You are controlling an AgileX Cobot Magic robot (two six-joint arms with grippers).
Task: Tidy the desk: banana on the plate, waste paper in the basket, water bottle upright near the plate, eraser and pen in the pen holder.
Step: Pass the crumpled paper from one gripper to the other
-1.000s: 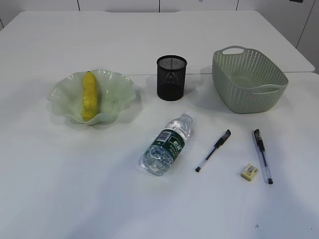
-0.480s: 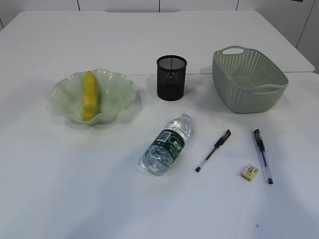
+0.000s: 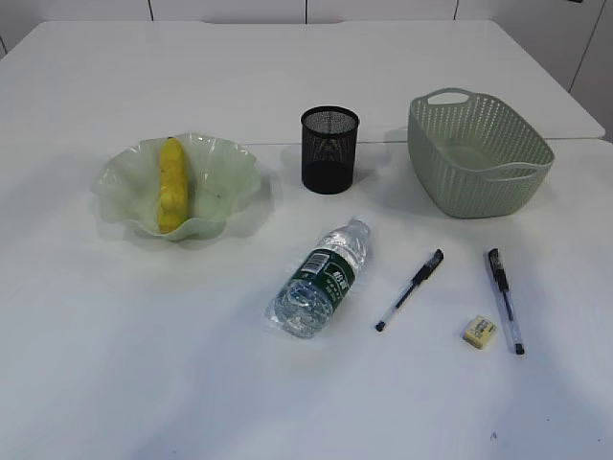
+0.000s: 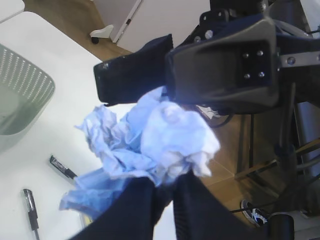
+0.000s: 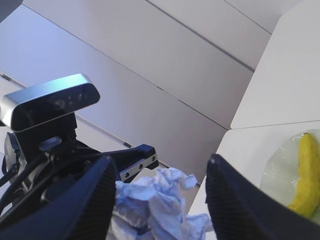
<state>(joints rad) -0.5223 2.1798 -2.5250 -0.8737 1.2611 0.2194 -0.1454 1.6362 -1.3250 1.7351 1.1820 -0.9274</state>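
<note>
Paper (image 4: 160, 145), a crumpled wad, is pinched in the left jaws, held up off the bench (image 3: 144, 364) and not yet in the basket (image 3: 479, 153). Right jaws stand open, empty. Banana (image 3: 172, 182) already lies on the plate (image 3: 230, 182). Left to do: bottle (image 3: 321, 280) lies flat; two pens (image 3: 410, 288) and eraser (image 3: 479, 332) wait outside the holder (image 3: 329, 149).
</note>
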